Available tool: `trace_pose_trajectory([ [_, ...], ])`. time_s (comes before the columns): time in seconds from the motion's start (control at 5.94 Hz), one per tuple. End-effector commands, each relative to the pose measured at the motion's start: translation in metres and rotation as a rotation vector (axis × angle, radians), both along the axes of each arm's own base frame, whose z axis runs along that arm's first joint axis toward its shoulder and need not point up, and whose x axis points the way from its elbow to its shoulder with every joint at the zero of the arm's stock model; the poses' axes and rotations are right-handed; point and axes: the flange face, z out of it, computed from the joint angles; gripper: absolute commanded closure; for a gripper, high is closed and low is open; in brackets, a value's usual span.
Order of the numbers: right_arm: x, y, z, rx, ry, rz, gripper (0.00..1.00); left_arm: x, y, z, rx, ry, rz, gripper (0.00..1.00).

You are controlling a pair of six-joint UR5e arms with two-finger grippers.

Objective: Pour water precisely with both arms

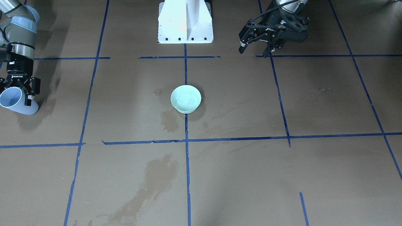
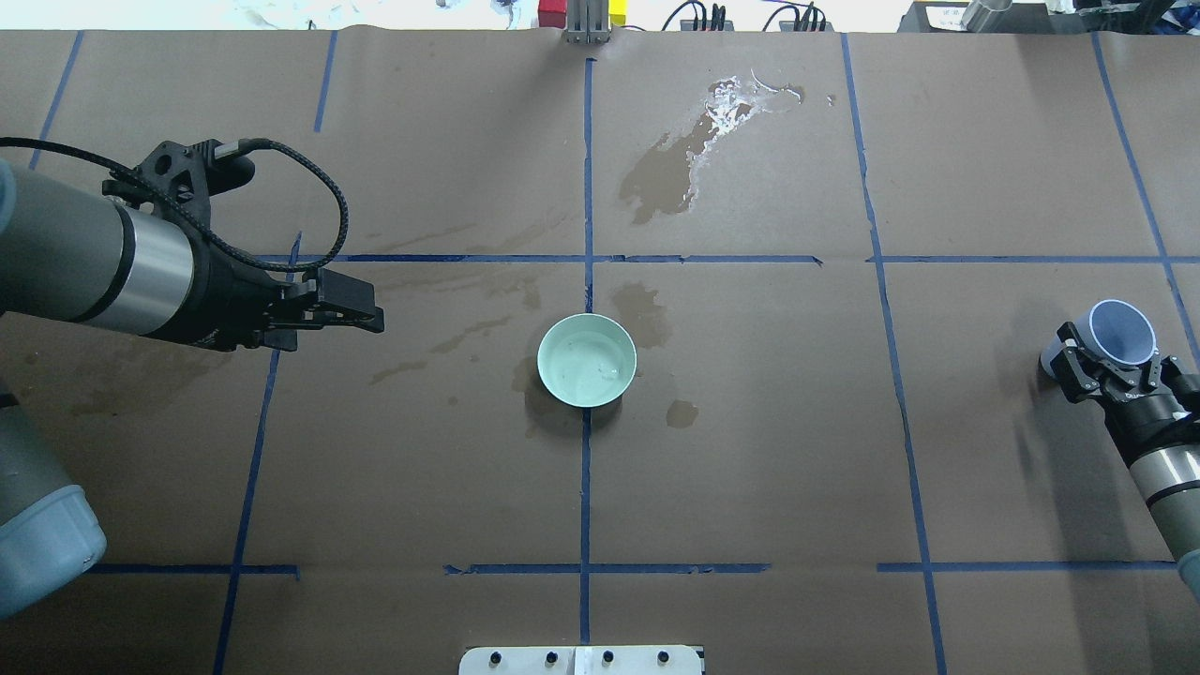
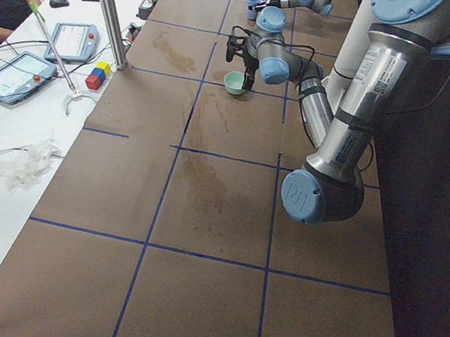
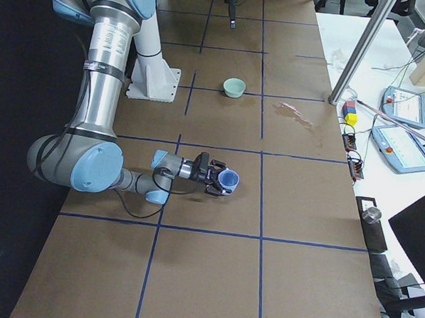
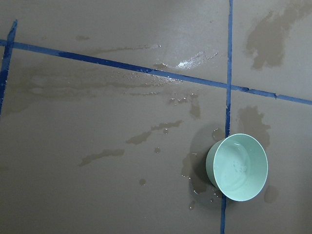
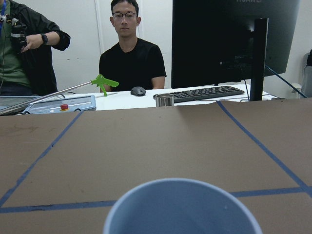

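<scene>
The right end effector (image 2: 1111, 366) reaches low and nearly level over the surface (image 2: 750, 469), its fingers clamped on an upright pale blue cup (image 2: 1122, 330). The left end effector (image 1: 253, 52) hangs raised, fingers spread and empty. Between them, well apart from both, a mint bowl (image 2: 587, 360) holds the water (image 5: 239, 168).

The surface (image 1: 314, 100) is flat brown, ruled into a grid by dark blue tape (image 1: 186, 163) and blotched with darker brown stains (image 1: 157, 179). On it the bowl (image 1: 186, 98) is pale mint green with a colourless, glossy sheen of water (image 5: 237, 168) inside, and the cup (image 1: 14, 101) is pale lavender-blue. The arms (image 1: 22, 34) are silver-grey with light blue caps, the left hand (image 1: 254, 51) and right hand (image 2: 1111, 370) are black, and the base (image 1: 185, 25) is white.
</scene>
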Motion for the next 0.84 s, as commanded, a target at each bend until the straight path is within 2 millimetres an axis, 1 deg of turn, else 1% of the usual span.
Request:
trace_pose_trajectory([
  [0.0,0.002,0.000,0.001,-0.001,0.003,-0.001,0.00,-0.001,0.001,-0.001,0.001,0.000,-0.001,0.00],
  [0.17,0.002,0.000,0.000,0.000,0.002,-0.001,0.00,-0.002,0.002,-0.003,0.003,0.003,0.001,0.00],
  [0.67,0.014,0.001,-0.005,0.013,-0.013,0.002,0.00,-0.001,0.003,0.001,-0.003,-0.004,0.002,0.00],
])
